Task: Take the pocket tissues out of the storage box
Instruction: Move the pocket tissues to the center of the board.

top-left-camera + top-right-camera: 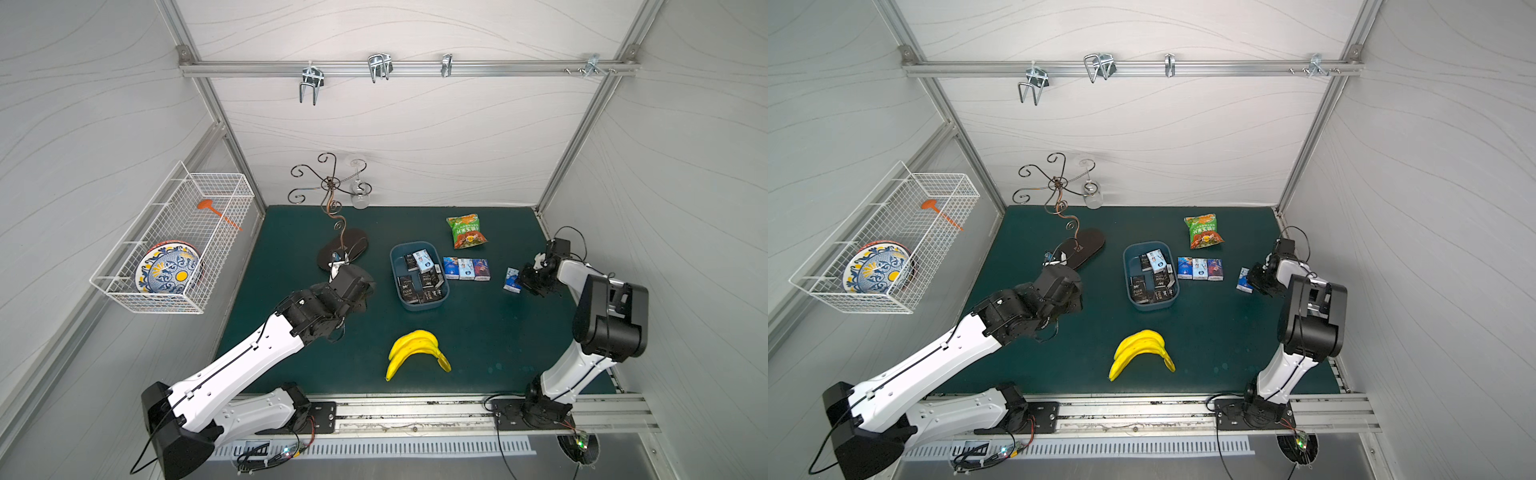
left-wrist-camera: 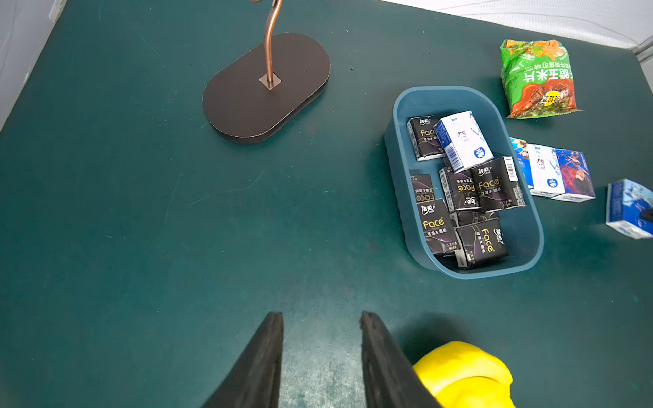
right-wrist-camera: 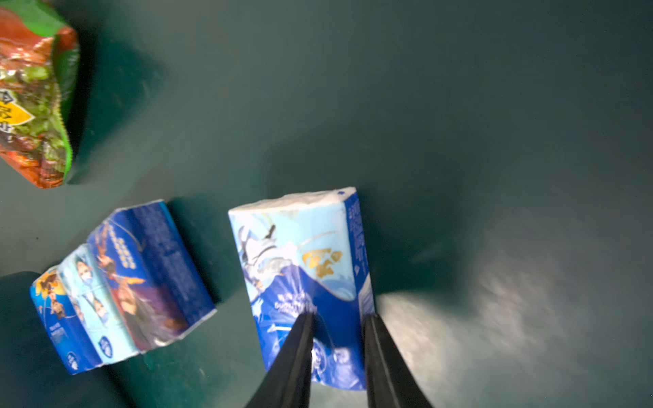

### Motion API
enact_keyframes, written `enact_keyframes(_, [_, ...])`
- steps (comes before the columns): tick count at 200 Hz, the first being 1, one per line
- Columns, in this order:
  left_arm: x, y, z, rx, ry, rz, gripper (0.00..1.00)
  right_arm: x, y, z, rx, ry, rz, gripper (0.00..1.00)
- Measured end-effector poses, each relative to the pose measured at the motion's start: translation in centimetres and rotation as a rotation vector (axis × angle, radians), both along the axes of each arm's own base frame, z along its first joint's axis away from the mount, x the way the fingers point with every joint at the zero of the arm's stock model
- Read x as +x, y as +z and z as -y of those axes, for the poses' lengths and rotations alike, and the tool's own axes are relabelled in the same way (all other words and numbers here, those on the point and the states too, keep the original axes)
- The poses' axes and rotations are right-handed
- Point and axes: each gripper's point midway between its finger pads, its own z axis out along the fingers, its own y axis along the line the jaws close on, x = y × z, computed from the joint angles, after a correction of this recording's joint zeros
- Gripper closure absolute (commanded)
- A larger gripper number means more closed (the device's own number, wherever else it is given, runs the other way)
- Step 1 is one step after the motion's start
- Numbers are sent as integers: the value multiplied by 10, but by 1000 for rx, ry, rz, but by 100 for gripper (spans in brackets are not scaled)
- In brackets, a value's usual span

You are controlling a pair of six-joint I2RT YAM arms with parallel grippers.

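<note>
A blue-and-white printed pocket tissue pack (image 3: 300, 254) lies on the dark green mat (image 3: 459, 106), straddled by the right gripper (image 3: 338, 316); whether it is clamped cannot be told. The left gripper (image 2: 321, 314) is held parted and empty. Black-wrapped packs (image 2: 494, 183) are left inside the shallow blue-grey plastic storage box (image 2: 424, 102).

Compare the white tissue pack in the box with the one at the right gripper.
The boxed pack lies in the storage box; the outer pack, out over the mat. The boxed pack is mostly white, the outer pack bluer. The right gripper is at the outer pack, not the boxed pack. Both are printed.
</note>
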Motion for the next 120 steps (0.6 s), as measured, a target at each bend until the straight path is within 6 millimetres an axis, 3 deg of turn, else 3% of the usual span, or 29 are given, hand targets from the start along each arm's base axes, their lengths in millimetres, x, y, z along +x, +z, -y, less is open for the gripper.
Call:
enact_keyframes(46, [1, -4, 2, 10, -3, -12, 59, 21, 1, -25, -136, 168, -6, 70])
enact_keyframes(120, [3, -9, 3, 23, -4, -26, 60, 28, 1, -31, -270, 283, -27, 67])
